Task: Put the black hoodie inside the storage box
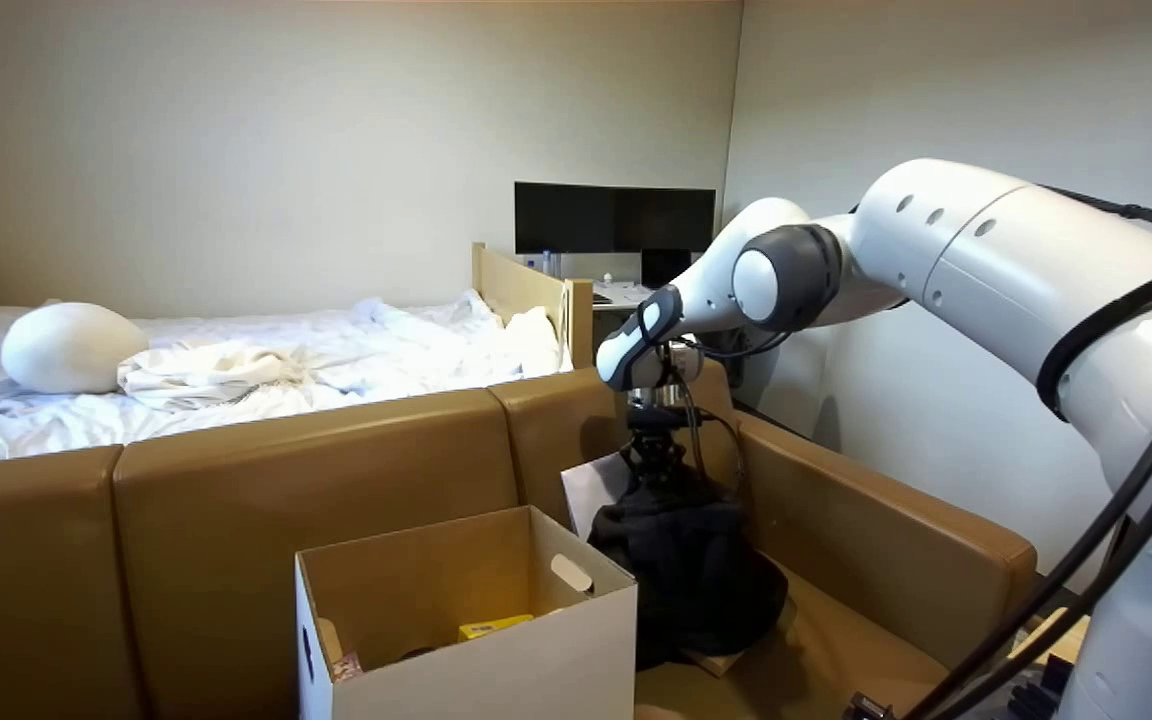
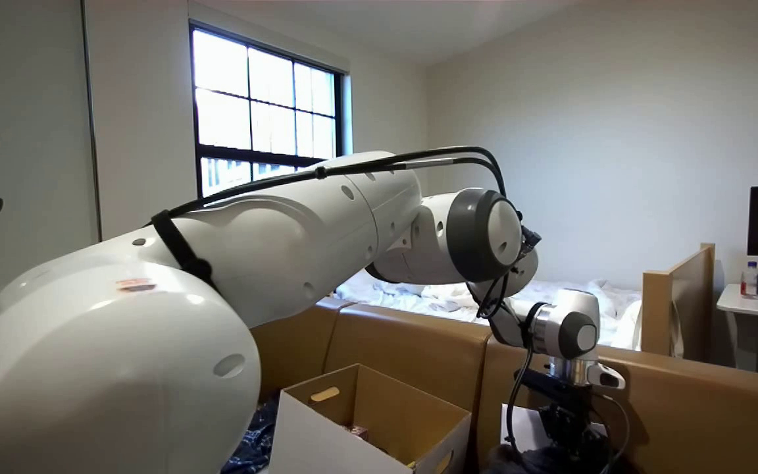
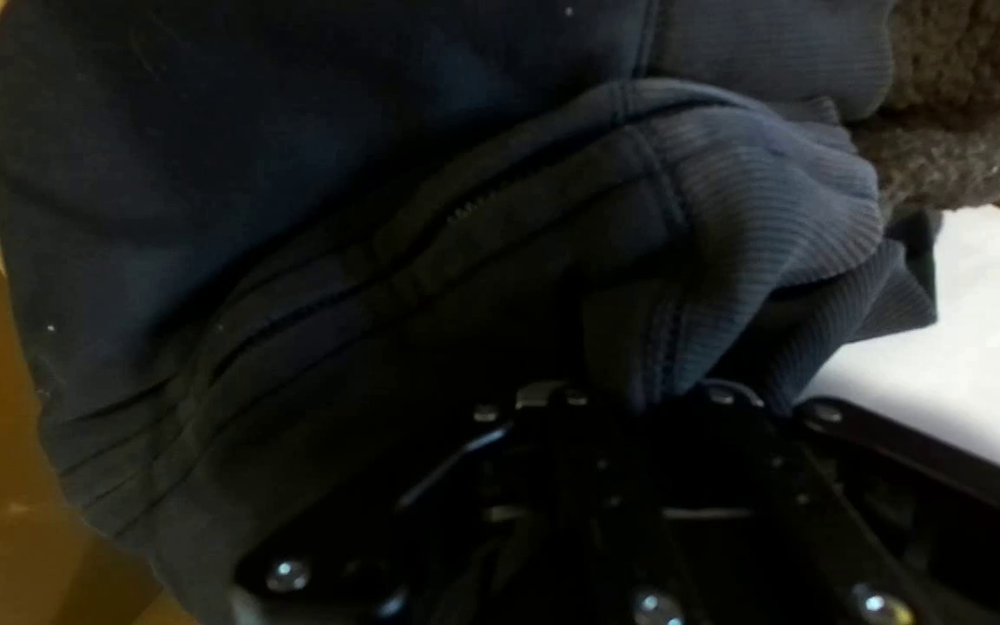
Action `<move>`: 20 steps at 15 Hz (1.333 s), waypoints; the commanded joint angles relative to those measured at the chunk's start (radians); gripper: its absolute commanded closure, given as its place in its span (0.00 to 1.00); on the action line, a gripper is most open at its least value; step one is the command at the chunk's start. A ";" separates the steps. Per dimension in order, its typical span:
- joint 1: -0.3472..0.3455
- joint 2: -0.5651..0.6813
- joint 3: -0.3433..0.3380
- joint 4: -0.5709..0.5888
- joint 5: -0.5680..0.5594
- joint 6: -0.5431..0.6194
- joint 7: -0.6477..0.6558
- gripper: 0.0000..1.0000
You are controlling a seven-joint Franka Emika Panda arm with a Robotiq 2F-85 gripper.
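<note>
The black hoodie (image 1: 691, 575) is a rumpled dark heap over the sofa seat, peaking up towards my gripper (image 1: 658, 472). Only its dark top edge shows at the bottom of an exterior view (image 2: 530, 461). In the wrist view the hoodie (image 3: 292, 286) fills most of the picture; its folds and ribbed band run in between the fingertips (image 3: 639, 399). My gripper points down and is shut on this bunched fabric. The storage box (image 1: 496, 665), white outside and tan inside, stands beside the hoodie, open at the top; it also shows in an exterior view (image 2: 333, 438).
The box holds a yellow package (image 1: 491, 627) and other small items. A white card (image 1: 591, 490) leans on the brown sofa backrest (image 1: 316, 470) behind the hoodie. The sofa armrest (image 1: 876, 500) is near the gripper. Dark blue cloth (image 2: 257, 434) lies beside the box.
</note>
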 commanded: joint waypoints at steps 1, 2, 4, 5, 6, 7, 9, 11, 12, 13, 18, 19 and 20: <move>0.012 -0.075 -0.011 -0.083 0.000 -0.078 0.030 0.92; 0.014 -0.091 -0.012 -0.101 0.003 -0.089 0.030 0.93; 0.020 -0.136 -0.014 -0.154 0.004 -0.108 0.028 0.93; 0.020 -0.162 -0.011 -0.184 0.007 -0.128 0.026 0.93; 0.021 -0.181 -0.010 -0.210 0.008 -0.140 0.026 0.93; 0.025 -0.207 -0.011 -0.247 0.010 -0.135 0.029 0.93; 0.025 -0.251 -0.002 -0.316 0.006 -0.110 0.032 0.93; 0.037 -0.301 -0.005 -0.396 0.005 -0.056 0.033 0.93; 0.045 -0.336 -0.005 -0.440 0.004 -0.022 0.032 0.93; 0.054 -0.375 -0.006 -0.483 0.002 0.022 0.029 0.93; 0.097 -0.594 0.009 -0.692 0.014 0.326 0.024 0.93; 0.108 -0.647 0.008 -0.738 0.006 0.348 0.026 0.93; 0.131 -0.692 -0.008 -0.773 -0.019 0.358 0.050 0.93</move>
